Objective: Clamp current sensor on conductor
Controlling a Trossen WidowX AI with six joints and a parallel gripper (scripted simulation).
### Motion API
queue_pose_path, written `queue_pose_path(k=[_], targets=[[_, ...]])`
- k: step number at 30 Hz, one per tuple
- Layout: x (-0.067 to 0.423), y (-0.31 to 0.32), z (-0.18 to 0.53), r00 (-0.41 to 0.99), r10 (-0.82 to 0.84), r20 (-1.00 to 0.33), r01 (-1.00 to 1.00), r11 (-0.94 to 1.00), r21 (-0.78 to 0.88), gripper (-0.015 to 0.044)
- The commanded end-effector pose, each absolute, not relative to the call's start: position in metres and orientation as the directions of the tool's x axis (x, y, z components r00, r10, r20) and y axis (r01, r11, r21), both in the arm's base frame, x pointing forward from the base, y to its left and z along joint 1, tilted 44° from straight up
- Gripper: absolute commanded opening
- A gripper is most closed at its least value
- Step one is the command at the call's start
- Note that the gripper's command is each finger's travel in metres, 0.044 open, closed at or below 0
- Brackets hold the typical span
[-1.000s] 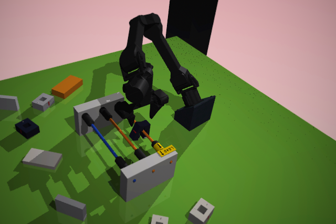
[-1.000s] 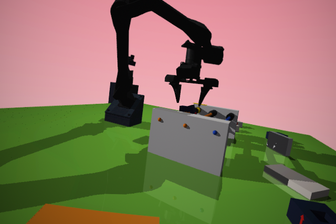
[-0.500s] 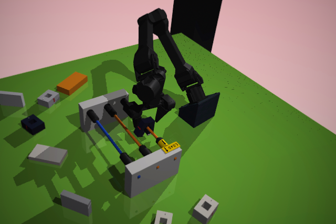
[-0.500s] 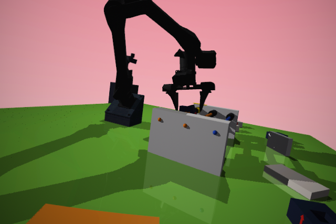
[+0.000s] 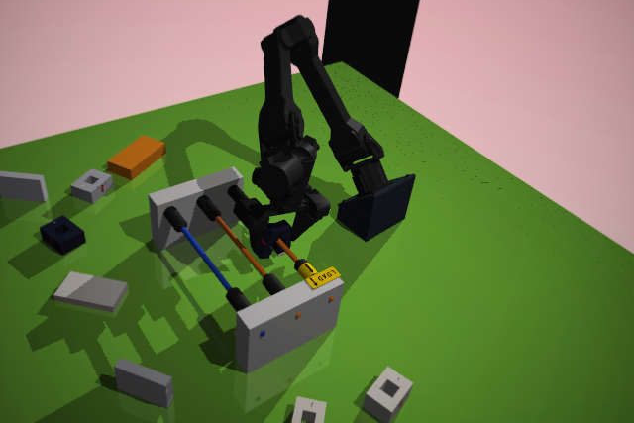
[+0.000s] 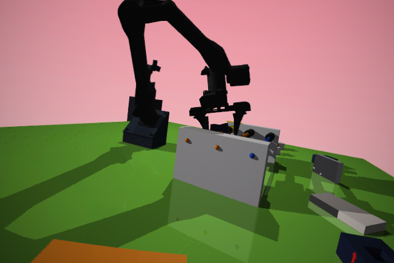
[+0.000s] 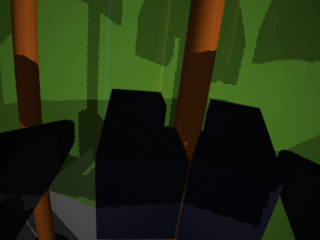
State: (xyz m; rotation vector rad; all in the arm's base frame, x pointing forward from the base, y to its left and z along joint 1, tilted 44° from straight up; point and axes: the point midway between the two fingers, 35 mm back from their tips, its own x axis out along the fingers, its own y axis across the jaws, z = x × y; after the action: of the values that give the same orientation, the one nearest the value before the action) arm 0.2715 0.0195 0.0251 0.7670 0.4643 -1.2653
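Note:
The dark blue split-core sensor (image 5: 273, 244) (image 6: 217, 127) (image 7: 143, 174) sits around the orange conductor (image 5: 288, 251) (image 7: 208, 27) that ends in a yellow sleeve at the yellow LOAD marker (image 5: 323, 276). In the wrist view its two halves meet low down, and the conductor shows in a gap between them at the top. I cannot read its arrow. My gripper (image 5: 277, 229) (image 6: 219, 125) (image 7: 175, 146) is open, its fingers standing wide on either side of the sensor and apart from it.
A second orange conductor (image 5: 240, 247) (image 7: 26, 27) and a blue one (image 5: 204, 257) run between two grey end blocks (image 5: 291, 326) (image 6: 222, 173) (image 5: 178, 193). Other sensor bodies (image 5: 62, 234) (image 5: 92, 185) (image 5: 387, 392), grey slabs (image 5: 91, 291) (image 5: 143, 382) and an orange block (image 5: 137, 155) lie around.

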Motion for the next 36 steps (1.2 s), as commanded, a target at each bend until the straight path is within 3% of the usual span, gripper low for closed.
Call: queue_pose_path(k=[1,11,13,36], targets=[[0.2714,0.0133,0.0201,0.258,-0.675,-0.691,0.962,0.110,0.251,0.0440],[0.2733,0.0069,0.0143,0.259,-0.676,-0.690,0.961,0.111,0.252,0.0440],[0.2751,0.0094,0.0175,0.266,-0.670,-0.693,0.958,0.108,0.264,0.0387],[0.2751,0.0094,0.0175,0.266,-0.670,-0.693,0.958,0.108,0.264,0.0234]])
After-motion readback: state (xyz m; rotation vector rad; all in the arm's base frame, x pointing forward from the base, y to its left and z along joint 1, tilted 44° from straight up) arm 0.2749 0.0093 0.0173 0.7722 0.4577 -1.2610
